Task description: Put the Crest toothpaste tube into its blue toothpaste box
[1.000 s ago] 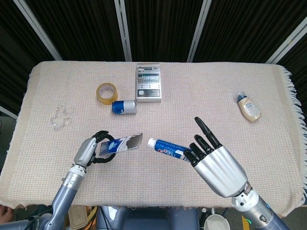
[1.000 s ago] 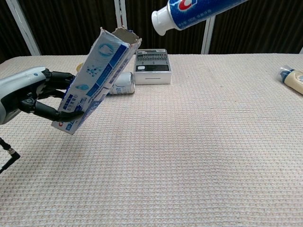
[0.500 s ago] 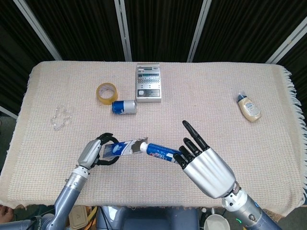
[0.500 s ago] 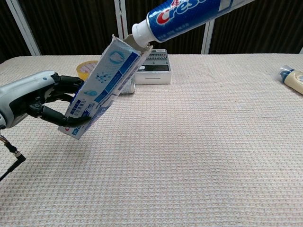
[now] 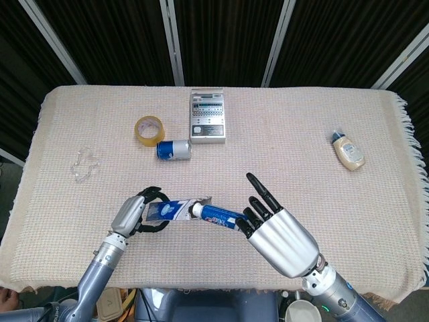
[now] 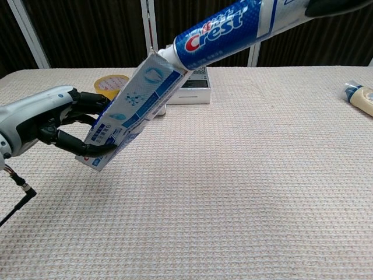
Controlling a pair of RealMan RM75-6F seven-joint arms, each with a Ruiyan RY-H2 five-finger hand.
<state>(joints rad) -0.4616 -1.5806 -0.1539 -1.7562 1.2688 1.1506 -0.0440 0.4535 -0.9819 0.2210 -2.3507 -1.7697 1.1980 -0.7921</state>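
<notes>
My left hand (image 5: 134,213) (image 6: 41,119) grips the lower end of the blue toothpaste box (image 6: 131,111) (image 5: 173,210), which is tilted with its open mouth up and to the right. The Crest toothpaste tube (image 6: 233,29) (image 5: 221,216) is held by my right hand (image 5: 278,235), whose dark fingertips (image 6: 332,6) show at the top right of the chest view. The tube's white cap end sits just inside the box's open mouth. Both are lifted above the cloth.
At the back of the woven tablecloth (image 5: 301,134) lie a yellow tape roll (image 5: 149,129), a blue can (image 5: 173,149) on its side and a grey device (image 5: 208,115). A small bottle (image 5: 348,150) lies at the right, a clear plastic piece (image 5: 85,164) at the left.
My right hand moved the tube left until its cap entered the box mouth. My left hand shifted the box slightly right and tilted it lower.
</notes>
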